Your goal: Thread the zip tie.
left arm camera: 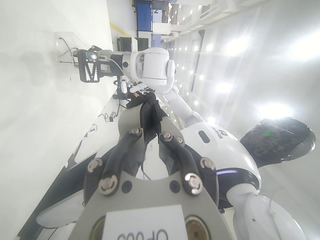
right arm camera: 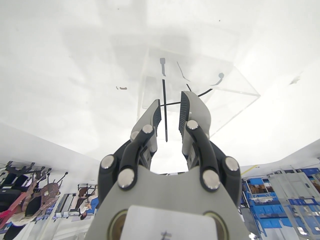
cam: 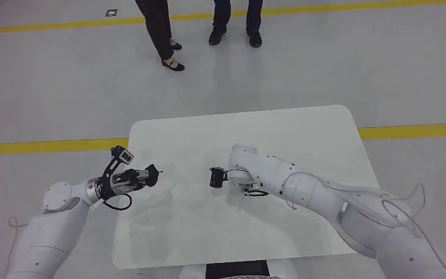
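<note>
My right gripper (right arm camera: 168,98) hangs open over a clear plastic box (right arm camera: 237,83) near the middle of the white table (cam: 293,132). A thin black zip tie (right arm camera: 164,101) runs between its fingers without touching them, its head resting in the box. A second tie (right arm camera: 205,92) crosses behind it. My left gripper (cam: 153,173) hovers over the table's left edge, apart from the right gripper (cam: 212,177). It is shut, with a thin black zip tie strand (left arm camera: 143,167) trailing back between its fingers. The left wrist view shows the right gripper (left arm camera: 90,76) beside the clear box (left arm camera: 72,38).
Bare white tabletop lies between the two arms and along the near edge. Beyond the far edge, two people stand on the grey floor, away from the work. A yellow floor line passes behind the table.
</note>
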